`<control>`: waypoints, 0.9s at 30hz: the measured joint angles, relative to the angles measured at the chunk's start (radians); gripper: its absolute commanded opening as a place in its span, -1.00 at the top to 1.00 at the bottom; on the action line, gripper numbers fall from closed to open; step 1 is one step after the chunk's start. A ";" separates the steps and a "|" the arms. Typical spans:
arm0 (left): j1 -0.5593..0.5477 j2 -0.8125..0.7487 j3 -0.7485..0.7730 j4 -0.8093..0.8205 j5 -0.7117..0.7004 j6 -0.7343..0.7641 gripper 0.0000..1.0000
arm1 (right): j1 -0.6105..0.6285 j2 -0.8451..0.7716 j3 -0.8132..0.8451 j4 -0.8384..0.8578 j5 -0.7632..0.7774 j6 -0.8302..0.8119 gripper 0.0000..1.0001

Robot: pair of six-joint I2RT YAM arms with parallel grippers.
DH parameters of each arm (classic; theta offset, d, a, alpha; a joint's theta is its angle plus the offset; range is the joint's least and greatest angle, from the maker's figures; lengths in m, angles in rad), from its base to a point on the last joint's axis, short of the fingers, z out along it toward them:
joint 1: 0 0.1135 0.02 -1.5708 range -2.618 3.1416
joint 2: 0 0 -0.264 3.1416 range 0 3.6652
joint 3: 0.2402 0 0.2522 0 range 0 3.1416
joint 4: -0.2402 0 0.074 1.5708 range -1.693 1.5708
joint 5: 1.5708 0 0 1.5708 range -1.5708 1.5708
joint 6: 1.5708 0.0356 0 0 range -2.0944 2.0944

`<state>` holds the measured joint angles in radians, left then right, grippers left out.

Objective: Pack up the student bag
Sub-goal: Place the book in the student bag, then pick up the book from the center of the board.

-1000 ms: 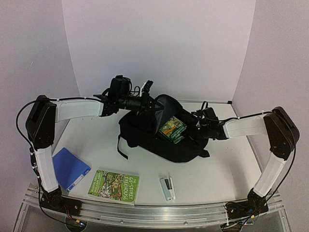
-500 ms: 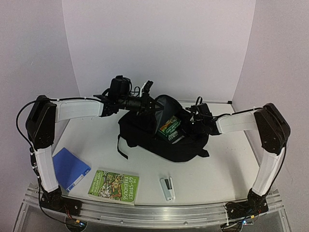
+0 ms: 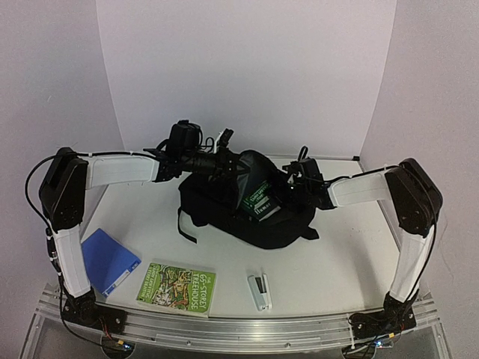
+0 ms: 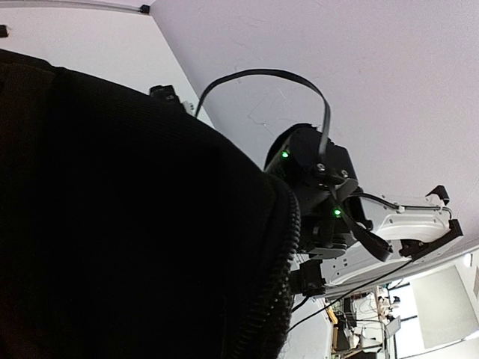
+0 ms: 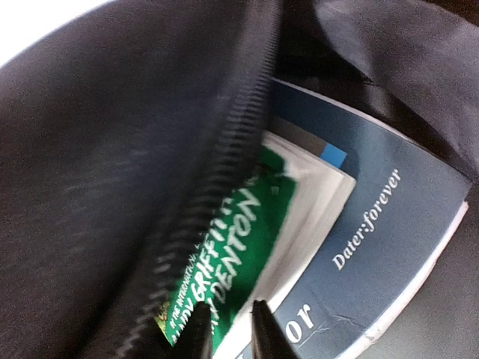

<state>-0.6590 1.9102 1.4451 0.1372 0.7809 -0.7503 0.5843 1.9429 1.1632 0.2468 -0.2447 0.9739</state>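
White table (image 3: 352, 262), lilac walls. At the near left lies a blue folder (image 3: 108, 260), then a green book (image 3: 177, 287) titled "65-Storey Treehouse". The left gripper (image 3: 227, 161) is clamped on the upper rim of the student bag (image 3: 224, 213), which sits mid-table with its mouth held up. A stapler (image 3: 260, 290) lies in front. Inside the bag, a green cover (image 5: 232, 247) reads "GRIFFIT…" and "DENTON"; a blue cover (image 5: 389, 224) reads "Dater:forever". The right gripper (image 5: 230, 329) hovers at the mouth, fingers narrowly parted, nothing between them.
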 measured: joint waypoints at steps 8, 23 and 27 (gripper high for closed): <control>0.128 0.000 -0.095 -0.016 -0.067 -0.019 0.79 | 0.001 -0.198 -0.156 -0.017 0.025 -0.040 -0.04; 0.176 -0.040 -0.191 -0.111 -0.201 0.010 -0.63 | 0.053 -0.572 -0.247 -0.191 -0.041 -0.259 -0.32; 0.175 -0.178 -0.282 -0.179 -0.264 0.037 -0.89 | 0.137 -0.572 -0.246 -0.260 -0.089 -0.328 -0.44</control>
<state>-0.4844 1.7322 1.1632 -0.0421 0.5173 -0.7128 0.7209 1.3705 0.9173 -0.0130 -0.3339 0.6460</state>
